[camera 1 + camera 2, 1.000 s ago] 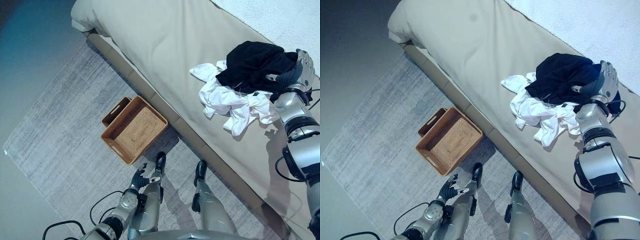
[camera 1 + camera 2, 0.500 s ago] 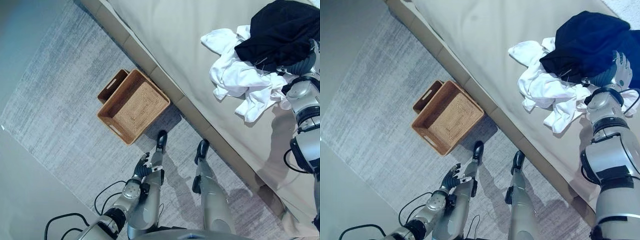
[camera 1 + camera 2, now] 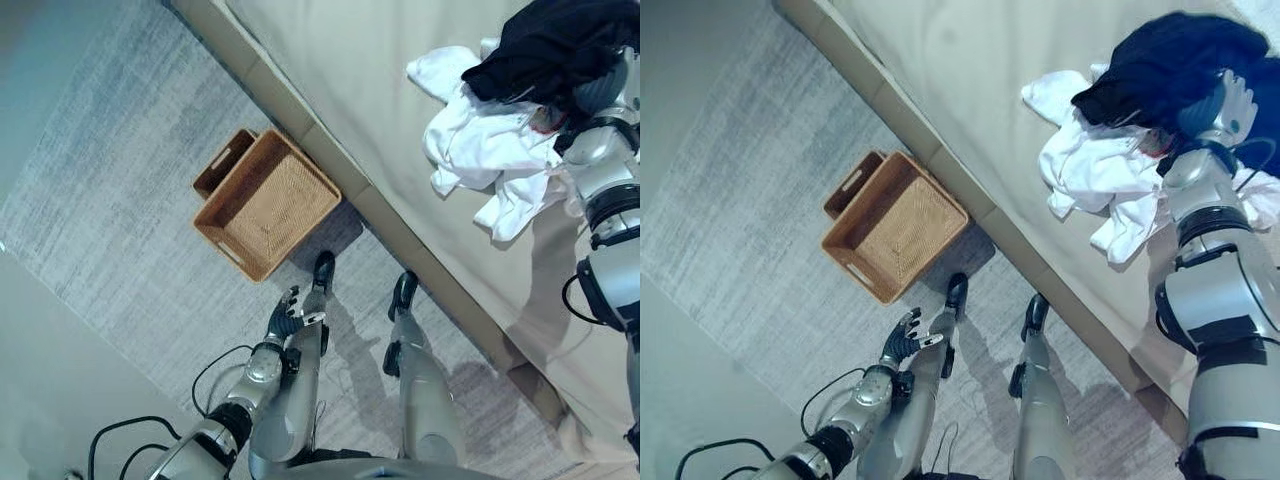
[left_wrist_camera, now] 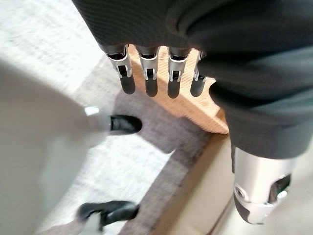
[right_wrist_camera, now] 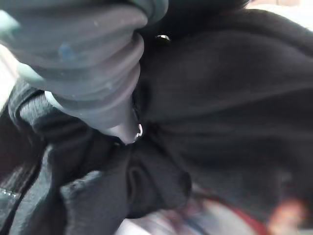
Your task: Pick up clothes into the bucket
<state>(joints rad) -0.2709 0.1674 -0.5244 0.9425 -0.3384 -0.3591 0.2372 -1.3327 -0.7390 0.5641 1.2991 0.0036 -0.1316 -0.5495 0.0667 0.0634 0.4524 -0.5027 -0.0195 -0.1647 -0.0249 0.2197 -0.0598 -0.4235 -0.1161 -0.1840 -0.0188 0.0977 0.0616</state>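
From the head camera I see a rectangular woven basket (image 3: 265,203), tan wicker with cut-out handles, sitting on a grey, streaky low-pile rug (image 3: 110,200), with a smaller, darker basket (image 3: 224,165) tucked against its far side. Both rest just beside the edge of a bed (image 3: 380,110) covered in smooth beige fabric. On the bed, well apart from the baskets, lies a crumpled white garment (image 3: 480,150), soft and full of folds, with a black garment (image 3: 550,45) heaped partly on top of it. My right hand (image 3: 1225,100) is pushed into the black cloth; in its wrist view the dark, fine-ribbed knit (image 5: 225,107) bunches up around the hand's cover, and its fingers are buried in the fabric, closing to grip it. My left hand (image 3: 285,318) hangs low above the rug, near the basket, its fingers (image 4: 150,78) straight and relaxed, holding nothing. The bed's edge lies between the clothes and the baskets.
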